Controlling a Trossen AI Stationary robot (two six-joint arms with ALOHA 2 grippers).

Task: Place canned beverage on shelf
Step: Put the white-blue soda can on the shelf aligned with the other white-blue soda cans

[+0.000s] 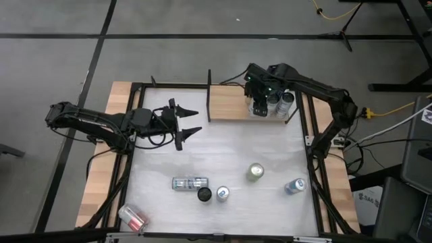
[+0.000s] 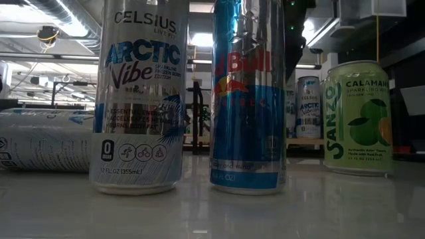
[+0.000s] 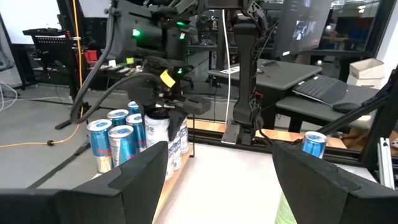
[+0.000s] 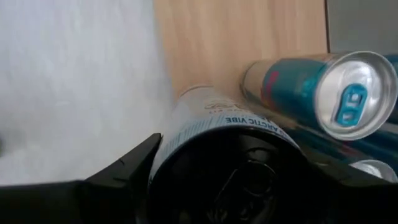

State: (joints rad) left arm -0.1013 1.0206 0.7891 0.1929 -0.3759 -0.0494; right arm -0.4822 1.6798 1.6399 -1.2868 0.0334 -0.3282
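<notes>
Gripping: the right gripper (image 1: 258, 106) is clamped around a white Arctic Vibe can (image 4: 217, 124), its fingers on either side of the can body in the right wrist view.
Can position: held upright over the right end of the shelf (image 1: 229, 102); whether its base touches the board cannot be told.
Shelf contents: blue-and-silver cans (image 1: 282, 102) stand grouped at the shelf's right end, just beside the held can; the rest of the board is bare wood.
Left gripper (image 1: 190, 121): over the white table (image 1: 229, 155) left of centre, well apart from the shelf, fingers spread wide with nothing between them.
Table cans: a green can (image 1: 255, 171), a blue can (image 1: 294, 185), two more upright near the front middle, one lying can (image 1: 190, 183).
Also on the mat: a pink can (image 1: 132, 217) on its side at the front left corner.
</notes>
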